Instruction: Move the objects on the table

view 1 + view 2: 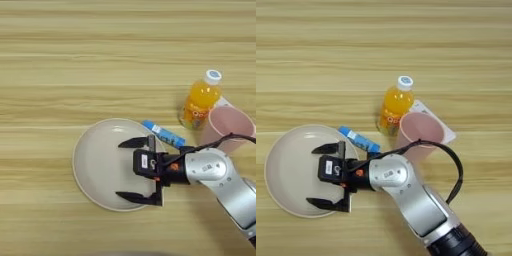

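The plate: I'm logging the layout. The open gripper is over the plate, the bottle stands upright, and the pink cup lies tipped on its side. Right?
Not quite. The pink cup stands upright, mouth up, as the right eye view shows. The rest holds: the gripper is open over the plate, and the bottle is upright.

Wooden table, horizontal grain. Resting on it: plate, blue tube, orange-drink bottle, pink cup, white card under cup.

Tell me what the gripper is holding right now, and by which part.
Nothing. The gripper is open over the plate, with only bare plate showing between its fingers.
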Controlling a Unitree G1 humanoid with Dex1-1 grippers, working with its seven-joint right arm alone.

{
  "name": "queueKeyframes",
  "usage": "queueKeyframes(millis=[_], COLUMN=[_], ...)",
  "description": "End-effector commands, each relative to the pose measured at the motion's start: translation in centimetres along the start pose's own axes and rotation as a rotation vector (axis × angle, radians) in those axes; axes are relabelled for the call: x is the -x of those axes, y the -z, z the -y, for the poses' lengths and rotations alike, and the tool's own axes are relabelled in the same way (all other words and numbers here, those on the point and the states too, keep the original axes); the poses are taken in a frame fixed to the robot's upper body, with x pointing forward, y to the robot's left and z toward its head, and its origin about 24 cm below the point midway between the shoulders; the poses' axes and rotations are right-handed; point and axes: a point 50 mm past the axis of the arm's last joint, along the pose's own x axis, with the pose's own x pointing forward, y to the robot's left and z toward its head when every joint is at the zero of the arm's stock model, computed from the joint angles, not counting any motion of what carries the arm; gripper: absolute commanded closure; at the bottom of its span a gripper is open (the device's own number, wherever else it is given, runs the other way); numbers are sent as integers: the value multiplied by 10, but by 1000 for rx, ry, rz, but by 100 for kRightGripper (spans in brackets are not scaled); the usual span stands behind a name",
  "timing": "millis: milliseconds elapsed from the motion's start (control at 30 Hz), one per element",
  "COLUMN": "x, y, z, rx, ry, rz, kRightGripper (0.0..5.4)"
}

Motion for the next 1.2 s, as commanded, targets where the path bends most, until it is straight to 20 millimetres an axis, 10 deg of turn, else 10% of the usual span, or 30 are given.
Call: queueKeyframes(millis=[33,1200], x=[7,23], y=[-6,-14], z=[10,-14], rx=[52,8], ry=[14,-204], rz=[-20,-15], kRightGripper=[2,2])
